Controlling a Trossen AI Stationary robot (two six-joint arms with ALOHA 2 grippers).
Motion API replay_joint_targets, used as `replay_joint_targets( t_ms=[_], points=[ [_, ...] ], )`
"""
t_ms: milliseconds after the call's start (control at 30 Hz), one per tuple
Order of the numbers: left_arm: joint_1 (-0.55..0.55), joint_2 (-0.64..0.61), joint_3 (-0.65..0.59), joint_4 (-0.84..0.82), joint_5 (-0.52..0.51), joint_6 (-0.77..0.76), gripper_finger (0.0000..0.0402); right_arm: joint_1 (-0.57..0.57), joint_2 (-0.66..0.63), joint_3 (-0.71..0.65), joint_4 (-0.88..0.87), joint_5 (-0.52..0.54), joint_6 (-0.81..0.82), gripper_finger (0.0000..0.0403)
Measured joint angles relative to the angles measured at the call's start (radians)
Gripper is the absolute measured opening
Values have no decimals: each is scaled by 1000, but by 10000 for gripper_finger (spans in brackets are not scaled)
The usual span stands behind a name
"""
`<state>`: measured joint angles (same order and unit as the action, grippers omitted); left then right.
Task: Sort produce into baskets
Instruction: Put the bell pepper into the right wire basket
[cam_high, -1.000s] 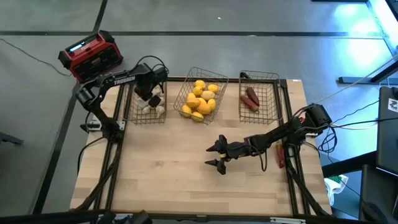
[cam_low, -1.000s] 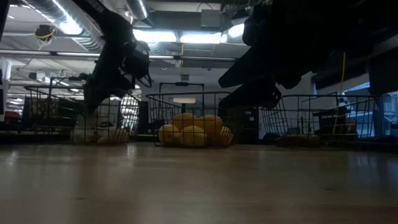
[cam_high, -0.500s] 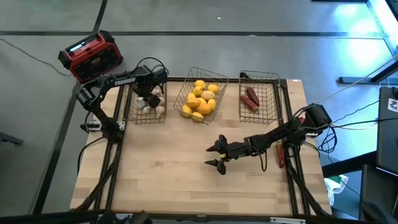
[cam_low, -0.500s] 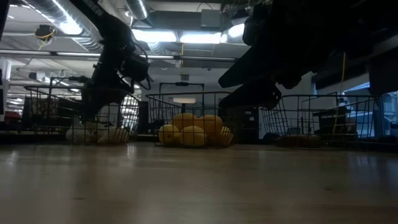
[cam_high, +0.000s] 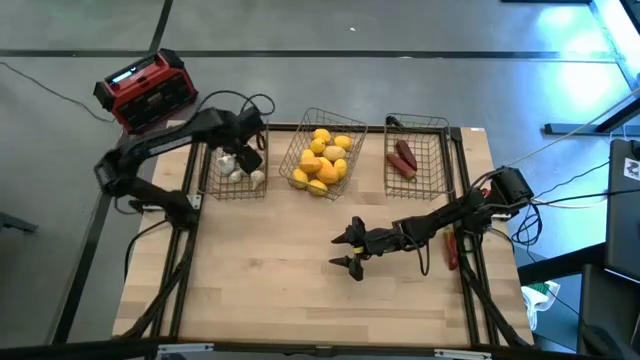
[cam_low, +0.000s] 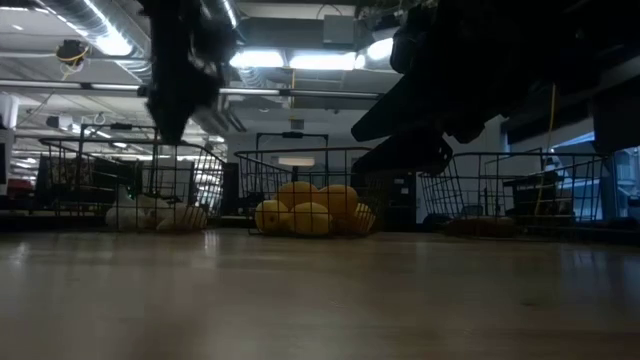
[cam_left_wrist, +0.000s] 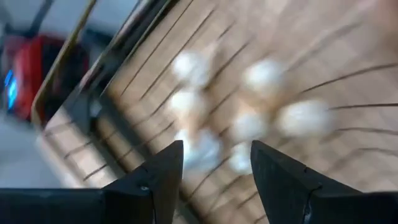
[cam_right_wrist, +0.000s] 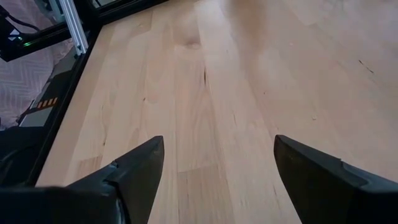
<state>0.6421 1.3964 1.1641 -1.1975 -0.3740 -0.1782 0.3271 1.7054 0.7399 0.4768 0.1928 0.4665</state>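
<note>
Three wire baskets stand in a row at the table's far edge. The left basket (cam_high: 213, 172) holds several white bulbs (cam_left_wrist: 264, 78). The middle basket (cam_high: 322, 118) holds yellow lemons (cam_high: 322, 160) and an orange piece. The right basket (cam_high: 432, 150) holds dark red pieces (cam_high: 404, 158). My left gripper (cam_left_wrist: 216, 152) hangs open above the left basket (cam_low: 190, 165), pointing down at the bulbs, with nothing between its fingers. My right gripper (cam_high: 333, 252) stands open over bare wood at the table's middle, also with nothing in it (cam_right_wrist: 217, 146).
A red-and-black box (cam_high: 148, 90) sits off the table's far left corner. A small red item (cam_high: 451, 250) lies by the right rail. The wooden table top (cam_high: 260, 270) is bare in front of the baskets.
My left gripper has risen out of the left basket and now hangs clear above it. In the low view one more white bulb shows at the left end of the heap than a second ago. My right arm has kept still.
</note>
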Motion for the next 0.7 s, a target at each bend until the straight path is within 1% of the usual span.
replay_joint_targets(
  t_ms=[100, 200, 267, 367, 533, 633, 700],
  points=[
    [-101, -97, 0, 63, 34, -19, 184, 0, 0, 0, 0, 0, -2, 301],
    [-226, -185, 0, 128, 62, -82, 184, 0, 0, 0, 0, 1, -30, 301],
    [-313, -227, 0, 173, 87, -107, 184, 0, 0, 0, -1, 2, -33, 301],
    [-441, -277, 0, 244, 96, -125, 184, 0, 0, 0, 2, 2, -47, 301],
    [-606, -292, 0, 343, 96, -158, 184, 1, -4, 0, -4, -7, -53, 301],
    [-679, -284, -30, 425, 95, -166, 184, 10, -44, 0, -51, -11, -53, 301],
    [-722, -271, -65, 470, 95, -185, 184, 22, -94, 0, -130, 0, -54, 301]
  ],
)
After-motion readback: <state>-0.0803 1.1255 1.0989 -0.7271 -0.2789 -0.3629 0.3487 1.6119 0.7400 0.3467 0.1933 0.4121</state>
